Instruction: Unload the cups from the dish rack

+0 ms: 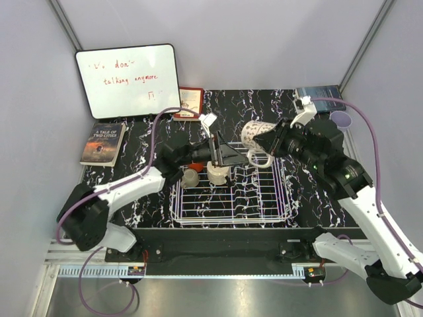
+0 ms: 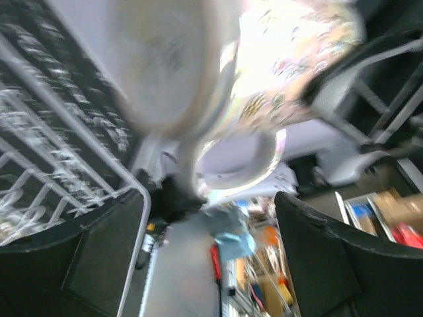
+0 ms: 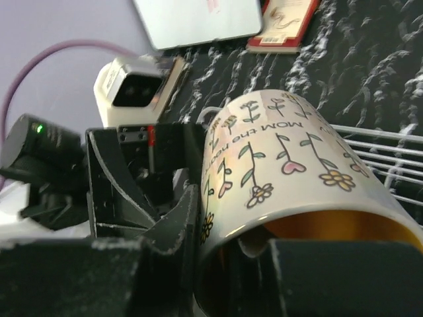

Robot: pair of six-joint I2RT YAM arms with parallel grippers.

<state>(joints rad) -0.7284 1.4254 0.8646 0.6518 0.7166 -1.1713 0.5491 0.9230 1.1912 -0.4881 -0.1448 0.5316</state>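
Note:
The white wire dish rack point(image 1: 264, 210) lies at the table's near middle. My right gripper point(image 1: 269, 142) is shut on the rim of a cream floral mug point(image 1: 255, 134), held on its side above the rack's far edge. In the right wrist view one finger point(image 3: 177, 224) is outside the mug point(image 3: 291, 165) and one inside. My left gripper point(image 1: 222, 153) is open and empty just left of that mug, whose handle point(image 2: 241, 155) shows blurred above its fingers point(image 2: 99, 257). A cream mug point(image 1: 218, 173) and a small grey-brown cup point(image 1: 190, 177) stand in the rack. A lavender tumbler point(image 1: 340, 119) stands far right.
A whiteboard point(image 1: 127, 79) leans at the back left, with a book point(image 1: 104, 142) lying below it. A red-edged book lies at the back middle. A dark blue book point(image 1: 320, 98) lies at the back right. Grey walls close both sides.

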